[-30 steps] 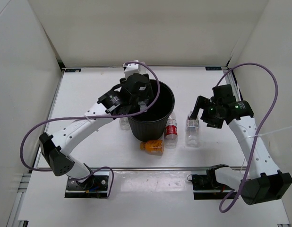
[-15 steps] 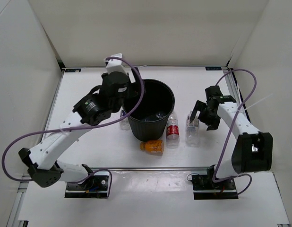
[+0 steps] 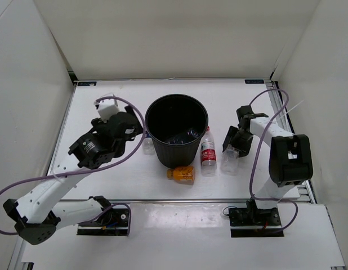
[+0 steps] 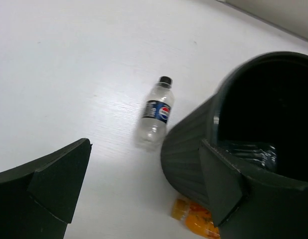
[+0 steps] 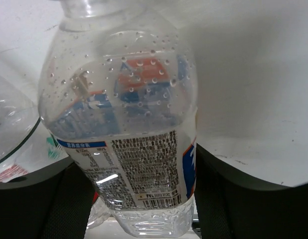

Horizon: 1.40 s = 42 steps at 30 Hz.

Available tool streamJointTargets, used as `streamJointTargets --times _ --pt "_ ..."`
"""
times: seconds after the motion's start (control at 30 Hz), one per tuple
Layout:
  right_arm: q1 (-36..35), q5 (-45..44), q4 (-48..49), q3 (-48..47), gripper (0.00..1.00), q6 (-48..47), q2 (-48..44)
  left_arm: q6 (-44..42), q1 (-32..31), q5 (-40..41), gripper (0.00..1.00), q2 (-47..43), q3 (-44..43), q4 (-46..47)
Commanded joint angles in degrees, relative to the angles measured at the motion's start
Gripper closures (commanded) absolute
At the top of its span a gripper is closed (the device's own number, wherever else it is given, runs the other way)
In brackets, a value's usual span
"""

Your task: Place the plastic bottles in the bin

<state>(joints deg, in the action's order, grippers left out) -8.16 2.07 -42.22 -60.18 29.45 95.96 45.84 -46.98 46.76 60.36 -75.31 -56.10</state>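
left gripper (image 3: 133, 132) has swung back off the bin (image 3: 148, 115), fingers apart; right gripper (image 5: 144, 169) straddles the clear bottle (image 5: 124, 99) at its labelled waist, likely light and slick, clamp unclear.

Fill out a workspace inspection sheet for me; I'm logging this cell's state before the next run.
Surface: white table, no spills seen.
Job's things: black bin upright, one clear plastic bottle inside; Pepsi bottle, red-label bottle and orange bottle lie outside.
Clutter: nothing seen.
Grippers: left gripper open, empty; right gripper jaws straddle a labelled clear bottle, grip unclear.
Cables: purple cables loop off both arms.
Surroundings: white walls on three sides.
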Motion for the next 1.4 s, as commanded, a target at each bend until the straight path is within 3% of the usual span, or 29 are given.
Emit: streamJointTargets --times 0.0,0.03,0.17,0.33,0.47,0.53,0.67,0.7,0.83,0.93,1.17,1.3,1.37 --pt "0.0 -0.5 -3.7 -0.6 0.32 0.8 -4.3 6.0 2.1 3.7 0.0 -5.2 3.7 -2.4" --pt "0.0 0.2 -5.1 -2.6 0.37 1.7 -7.0 8.6 3.0 4.6 0.0 -5.7 4.6 -3.6" --pt "0.0 0.2 -14.5 -13.2 0.44 6.0 -15.2 10.1 4.4 5.1 0.0 -7.1 9.6 -4.3" --pt "-3.6 0.7 -19.0 -33.2 0.42 9.0 -22.0 17.0 6.3 3.6 0.0 -8.3 18.1 -3.7" --pt "-10.3 2.0 -16.1 -48.2 0.41 7.6 -18.8 17.6 10.9 -2.2 0.0 -7.8 22.3 -2.2" --pt "-17.0 -1.1 -15.5 -57.8 0.41 4.6 -13.6 16.6 12.7 -4.5 0.0 -6.2 23.6 -0.6" --pt "-27.2 -8.9 -15.5 -67.9 0.36 -0.4 -4.5 12.2 15.6 -7.1 0.0 -3.8 24.9 4.1" --pt "-29.0 -10.1 -16.1 -68.5 0.33 -1.1 -1.9 9.9 16.3 -7.8 0.0 -3.1 24.9 5.4" --pt "-34.9 -11.6 -17.5 -64.5 0.0 0.2 0.1 8.2 20.1 -9.4 0.0 2.1 24.2 8.9" --pt "-35.6 -9.9 -18.1 -60.7 0.0 2.4 -2.4 6.1 21.7 -9.9 0.0 7.4 23.5 12.1" --pt "-35.1 -9.9 -19.4 -57.5 0.0 1.3 -10.8 -3.7 29.2 -24.2 0.0 11.8 27.3 31.4" --pt "-35.1 -11.1 -21.4 -54.2 0.0 1.3 -14.3 -9.3 35.3 -42.9 0.0 17.8 29.1 41.3" --pt "-34.6 -11.7 -21.9 -54.2 0.0 0.8 -15.6 -11.5 36.8 -46.3 0.0 19.8 29.1 44.0"
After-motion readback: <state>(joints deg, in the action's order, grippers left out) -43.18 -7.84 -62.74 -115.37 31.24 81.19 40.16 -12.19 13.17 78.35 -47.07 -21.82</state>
